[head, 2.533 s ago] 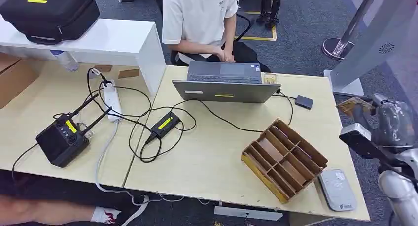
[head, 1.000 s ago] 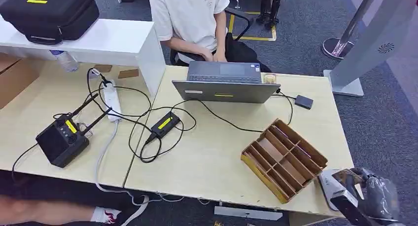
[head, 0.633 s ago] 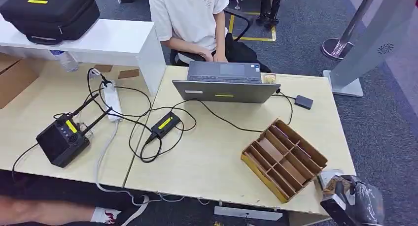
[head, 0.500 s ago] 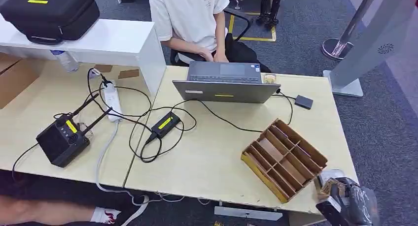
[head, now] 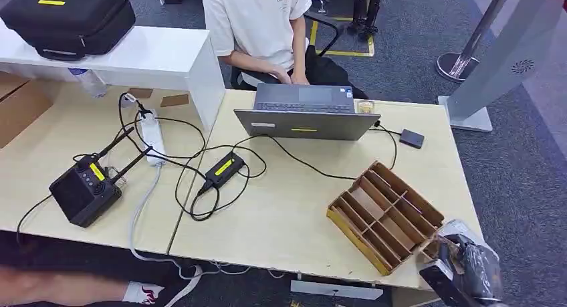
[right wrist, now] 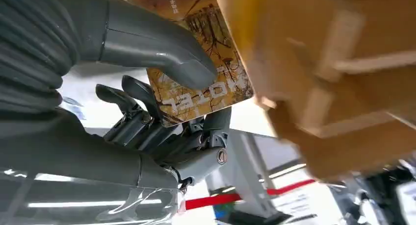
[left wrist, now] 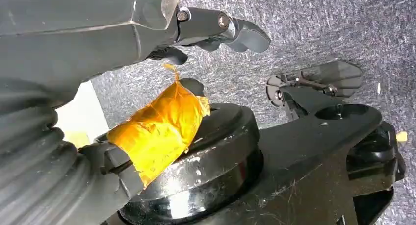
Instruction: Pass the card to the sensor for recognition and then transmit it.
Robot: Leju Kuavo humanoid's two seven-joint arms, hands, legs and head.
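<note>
At the near right corner of the wooden divider tray (head: 386,215), the right hand (head: 468,267) pinches the card (right wrist: 198,58) between thumb and fingers, just beside the tray's wall. The sensor is partly hidden beneath this hand. The left hand (left wrist: 147,34) hangs over carpet with fingers apart, holding nothing, so the right is the nearer.

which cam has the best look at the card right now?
Right wrist view: the card is close up, its brown print readable, pinched by the right robot hand beside the wooden organizer. Head view catches just a sliver of it. Left wrist view faces the floor.
</note>
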